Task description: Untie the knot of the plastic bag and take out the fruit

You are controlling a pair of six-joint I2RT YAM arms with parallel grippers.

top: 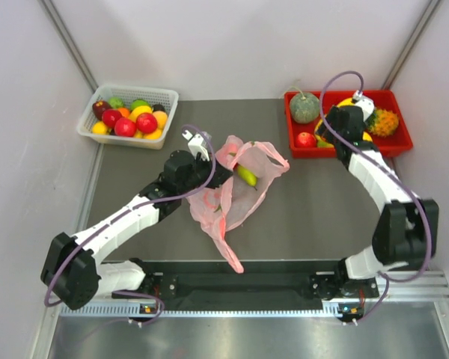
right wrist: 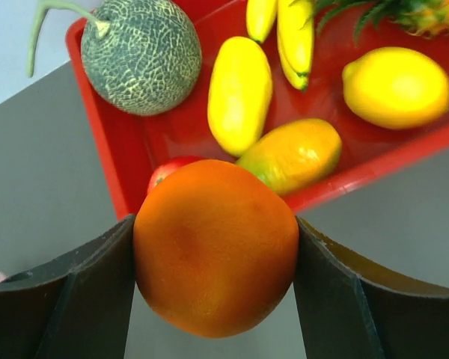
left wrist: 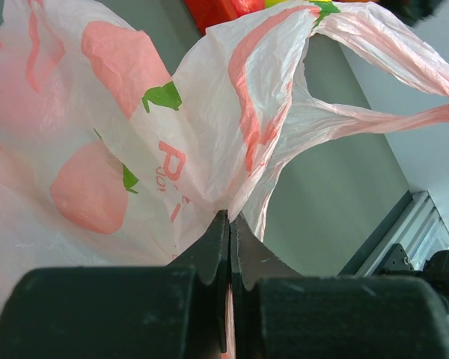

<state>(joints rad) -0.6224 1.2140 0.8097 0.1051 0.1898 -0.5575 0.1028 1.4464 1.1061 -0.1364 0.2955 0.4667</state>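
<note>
Pink thin bag [top: 236,187] lies mid-bench, soft and slippery, best gripped by a bunched fold; left fingers [left wrist: 209,262] are closed on such a fold. At the far right corner, right fingers [right wrist: 97,292] hold the firm, round orange [right wrist: 215,247] over the tray [top: 348,152].

The orange [right wrist: 215,247] hid most of a red apple [right wrist: 168,170] behind it. The pineapple [right wrist: 426,15] and the bananas [right wrist: 295,34] were cut off at the top edge. In the left wrist view the bag [left wrist: 97,149] ran off the left and top edges, hiding what was inside. From above, the little fruits [top: 131,120] in the white basket [top: 142,88] could still be made out.
</note>
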